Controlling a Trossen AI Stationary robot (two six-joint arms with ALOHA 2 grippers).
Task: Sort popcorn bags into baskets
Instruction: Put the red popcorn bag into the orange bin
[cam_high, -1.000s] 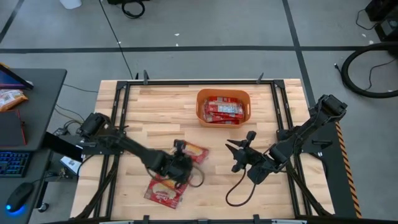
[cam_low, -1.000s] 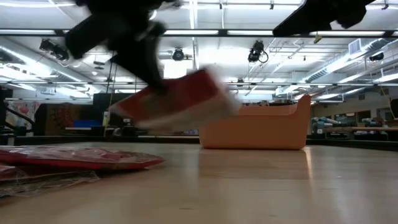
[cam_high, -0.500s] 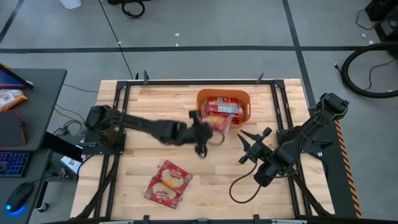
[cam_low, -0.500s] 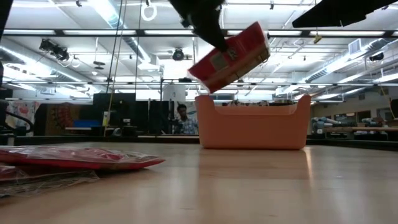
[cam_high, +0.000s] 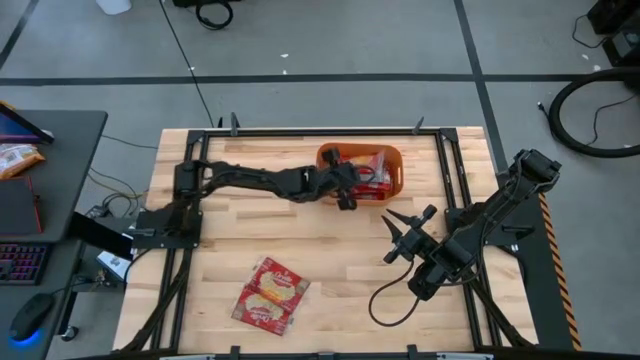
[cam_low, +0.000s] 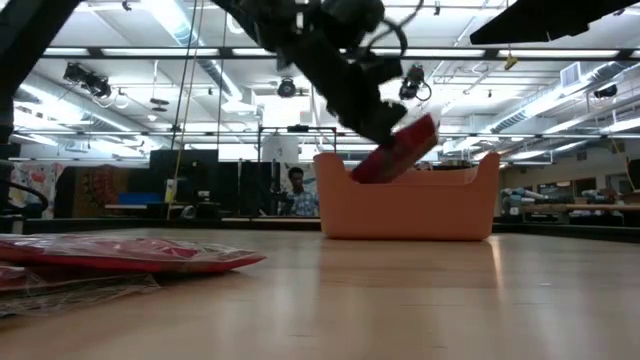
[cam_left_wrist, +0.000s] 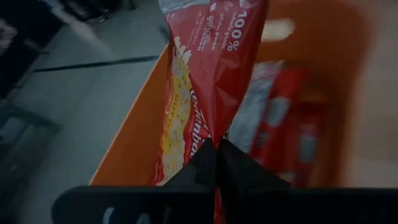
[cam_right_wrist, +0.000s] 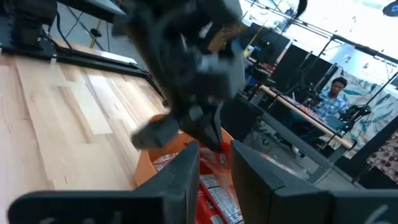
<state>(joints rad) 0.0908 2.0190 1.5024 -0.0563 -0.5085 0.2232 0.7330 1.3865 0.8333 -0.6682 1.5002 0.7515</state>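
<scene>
One orange basket (cam_high: 392, 181) stands near the desk's (cam_high: 250, 240) far edge, a little right of centre, and several popcorn bags lie flat inside it; their exact number cannot be told. Two more popcorn bags (cam_high: 271, 293) lie overlapping near the desk's near edge, left of centre. The left arm reaches across the desk to the basket's left end, where the left gripper (cam_high: 347, 190) has its jaws clenched on an edge of one held popcorn bag (cam_left_wrist: 208, 81). That bag hangs tilted over the basket's rim, its lower end dipping inside the tub, as the low view shows (cam_low: 398, 150). The right gripper (cam_high: 408, 232) waits above the desk near the right edge, nearer than the basket and apart from it, its jaws partly open and holding nothing.
</scene>
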